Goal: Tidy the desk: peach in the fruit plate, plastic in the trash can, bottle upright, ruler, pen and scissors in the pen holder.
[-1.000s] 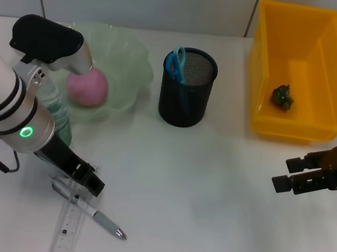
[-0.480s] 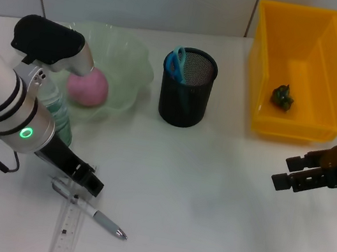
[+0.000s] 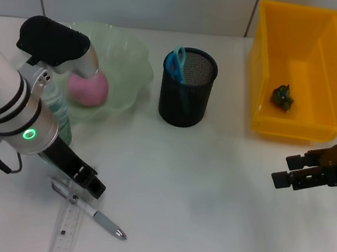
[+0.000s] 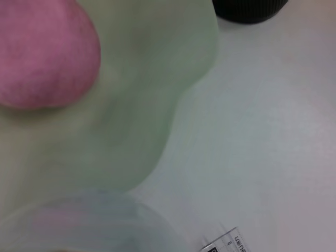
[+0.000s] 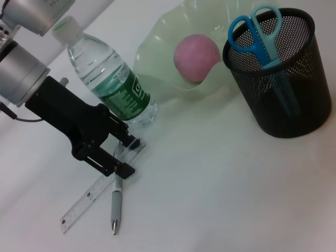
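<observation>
Down on the desk [image 3: 208, 197], the pen [image 3: 92, 212] lies across the clear ruler [image 3: 66, 228], both directly under the left jaws [image 3: 88, 182], which stand open just above them, holding nothing. Behind those jaws the bottle [image 5: 110, 81] stands upright beside the green plate [image 3: 131, 61] with the peach [image 3: 88, 86]. Scissors [image 3: 177, 64] sit in the black mesh holder [image 3: 188, 88]. Plastic [image 3: 281, 96] lies in the yellow bin [image 3: 301, 74]. Well apart, the right jaws [image 3: 284, 172] hover open and empty.

Left black tool [image 3: 91, 183] low at near left, arm angled downward, jaws seemingly parted. Right black tool [image 3: 285, 171] hovers far right, fingers parted, pointing inward.
</observation>
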Motion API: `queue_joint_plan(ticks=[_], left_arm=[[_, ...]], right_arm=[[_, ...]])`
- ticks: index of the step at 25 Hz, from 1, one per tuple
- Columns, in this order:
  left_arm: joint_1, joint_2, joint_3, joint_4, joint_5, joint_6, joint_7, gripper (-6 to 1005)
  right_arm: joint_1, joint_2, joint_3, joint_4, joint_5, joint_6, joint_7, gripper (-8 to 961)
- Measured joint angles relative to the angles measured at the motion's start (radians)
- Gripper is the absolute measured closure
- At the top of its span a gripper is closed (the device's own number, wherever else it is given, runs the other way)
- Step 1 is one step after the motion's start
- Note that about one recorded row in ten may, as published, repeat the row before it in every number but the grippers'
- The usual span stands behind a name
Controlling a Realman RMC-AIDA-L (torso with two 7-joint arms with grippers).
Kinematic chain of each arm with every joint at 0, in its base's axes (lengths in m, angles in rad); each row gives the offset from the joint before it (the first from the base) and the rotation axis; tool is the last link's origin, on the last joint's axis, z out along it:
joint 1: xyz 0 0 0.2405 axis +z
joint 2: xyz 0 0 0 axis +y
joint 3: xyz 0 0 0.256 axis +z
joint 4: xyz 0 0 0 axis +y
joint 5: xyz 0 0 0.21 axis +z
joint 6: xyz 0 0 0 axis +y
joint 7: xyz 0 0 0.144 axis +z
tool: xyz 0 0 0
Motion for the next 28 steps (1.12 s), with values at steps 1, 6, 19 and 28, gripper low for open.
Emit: queue_joint_plan(ticks=[1,6,19,28], left_arm=[[-0.001,0.0,0.0,0.0,0.0,0.001,0.0,342],[-0.002,-0.001,0.001,0.001,0.003,0.005,0.0,348],[-0.003,0.0,0.002,0.003,0.005,0.015,0.0,424],[-0.014,0.0,0.009,0.005,0.005,0.026,0.003,560]], right_arm=[[0.0,0.0,0.0,0.0,0.0,0.0,0.0,115],[0.0,0.0,0.002,0.0,0.001,-0.001,0.0,115],[0.0,0.0,0.001,0.0,0.002,-0.003,0.0,115],[0.001,0.0,0.002,0.0,0.002,-0.006,0.0,115]])
